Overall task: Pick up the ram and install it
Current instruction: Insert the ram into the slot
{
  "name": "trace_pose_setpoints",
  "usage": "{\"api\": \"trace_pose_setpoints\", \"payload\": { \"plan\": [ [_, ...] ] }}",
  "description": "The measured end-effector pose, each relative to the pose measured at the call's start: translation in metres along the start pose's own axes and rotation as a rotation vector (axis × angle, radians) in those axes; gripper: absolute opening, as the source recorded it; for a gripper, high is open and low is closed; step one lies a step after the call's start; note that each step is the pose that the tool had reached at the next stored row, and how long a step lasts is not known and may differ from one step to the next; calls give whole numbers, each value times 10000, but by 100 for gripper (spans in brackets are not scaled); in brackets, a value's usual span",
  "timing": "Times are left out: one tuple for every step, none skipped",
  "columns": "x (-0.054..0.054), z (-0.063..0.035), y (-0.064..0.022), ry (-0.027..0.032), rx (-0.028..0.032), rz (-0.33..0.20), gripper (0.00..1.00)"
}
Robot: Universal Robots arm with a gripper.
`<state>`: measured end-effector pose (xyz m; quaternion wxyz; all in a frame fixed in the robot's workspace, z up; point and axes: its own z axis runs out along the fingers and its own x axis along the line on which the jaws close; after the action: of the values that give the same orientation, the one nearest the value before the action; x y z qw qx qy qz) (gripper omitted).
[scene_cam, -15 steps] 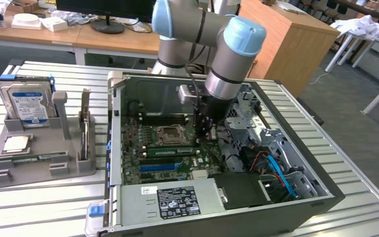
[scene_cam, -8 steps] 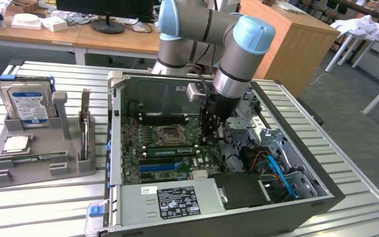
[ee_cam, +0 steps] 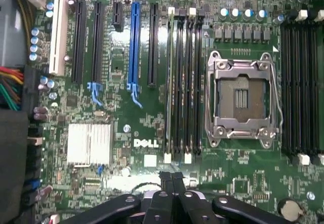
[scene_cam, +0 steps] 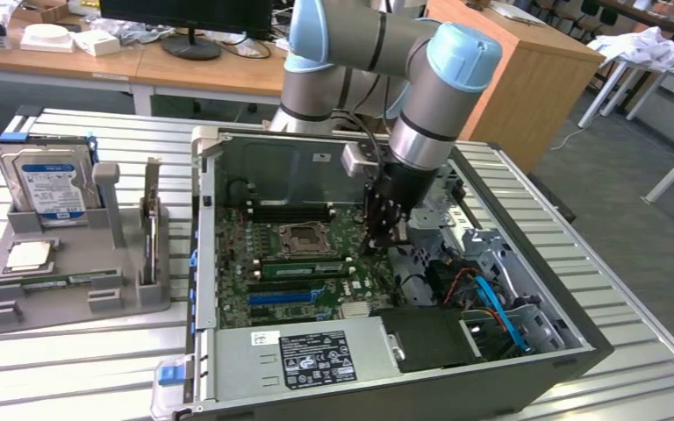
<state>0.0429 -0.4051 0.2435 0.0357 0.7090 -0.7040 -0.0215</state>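
A green ram stick (scene_cam: 302,267) sits in a memory slot on the motherboard (scene_cam: 255,237), just in front of the processor socket (scene_cam: 302,235). The wrist view shows its top edge as a pale strip (ee_cam: 172,82) in the outermost of the black slots beside the socket (ee_cam: 242,98). My gripper (scene_cam: 375,246) hangs inside the open computer case, above the board near one end of those slots. Its fingers (ee_cam: 178,181) are pressed together, shut and holding nothing. One more green stick lies in the grey holder outside the case.
The grey holder (scene_cam: 80,303) at the exterior view's left carries a silver hard drive (scene_cam: 50,184), a small square chip (scene_cam: 29,256) and a thin board on edge (scene_cam: 150,230). Case walls (scene_cam: 525,254), cables (scene_cam: 495,307) and the power supply (scene_cam: 302,355) ring the board.
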Motion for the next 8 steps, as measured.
{"api": "trace_pose_setpoints", "payload": {
  "plan": [
    [0, -6, -14, -1, 0, 0, 10],
    [0, -10, -28, -2, 0, 0, 10],
    [-1, -15, -42, -1, 0, 1, 10],
    [-3, -19, -52, -2, 0, 1, 10],
    [-3, -24, -59, -6, 0, 0, 10],
    [-3, -29, -60, -16, 0, 0, 10],
    [-3, -30, -60, -22, 0, 0, 10],
    [-4, -30, -60, -26, 0, 1, 10]
  ]
}}
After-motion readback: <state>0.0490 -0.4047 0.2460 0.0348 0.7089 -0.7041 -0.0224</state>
